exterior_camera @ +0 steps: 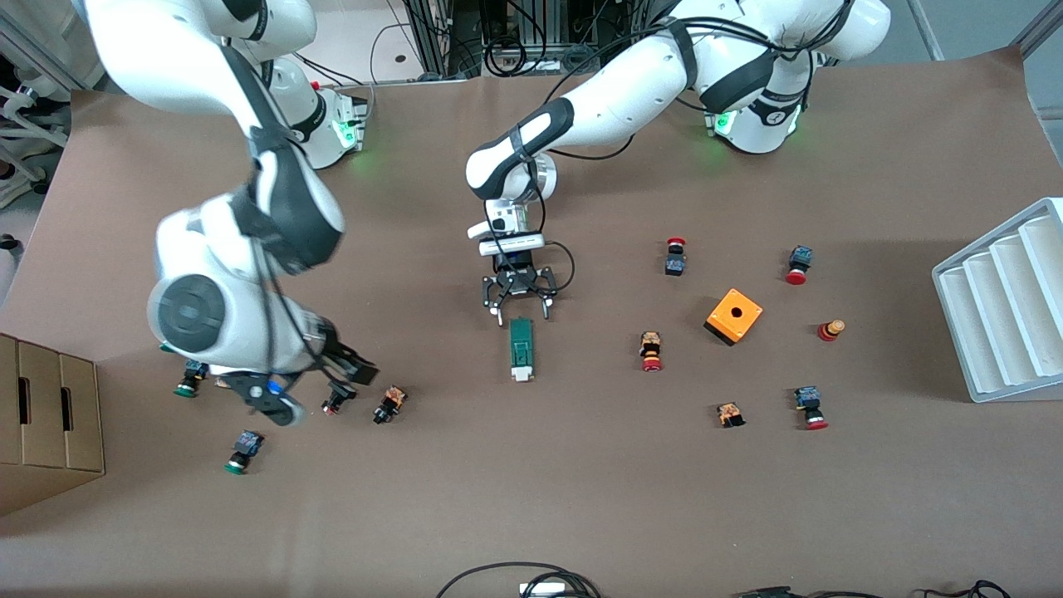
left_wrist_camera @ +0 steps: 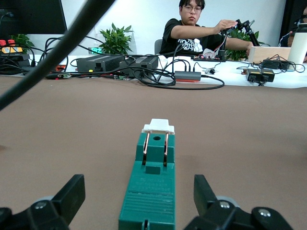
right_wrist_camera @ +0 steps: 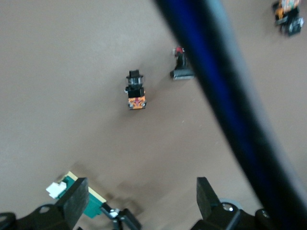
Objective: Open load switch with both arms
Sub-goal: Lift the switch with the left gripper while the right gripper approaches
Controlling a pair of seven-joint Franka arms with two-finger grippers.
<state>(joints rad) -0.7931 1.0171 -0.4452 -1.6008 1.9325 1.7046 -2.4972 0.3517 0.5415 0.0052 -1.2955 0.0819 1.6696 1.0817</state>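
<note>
The load switch (exterior_camera: pixel 521 347) is a narrow green bar lying flat mid-table, with its white block (exterior_camera: pixel 521 374) at the end nearer the front camera. My left gripper (exterior_camera: pixel 519 306) is low at the switch's other end, open, one finger on each side of the bar and not touching it. In the left wrist view the load switch (left_wrist_camera: pixel 153 158) runs away from the left gripper (left_wrist_camera: pixel 139 191), white block farthest. My right gripper (exterior_camera: pixel 324 390) hangs open over the table toward the right arm's end. The right wrist view shows the right gripper (right_wrist_camera: pixel 139 196) holding nothing, with the load switch (right_wrist_camera: pixel 93 205) past one finger.
Small push buttons (exterior_camera: pixel 390 404) lie scattered around the right gripper, and more (exterior_camera: pixel 651 351) lie toward the left arm's end. An orange cube box (exterior_camera: pixel 733 316) sits there too. A white ridged tray (exterior_camera: pixel 1005 307) and a cardboard box (exterior_camera: pixel 50 423) stand at the table's two ends.
</note>
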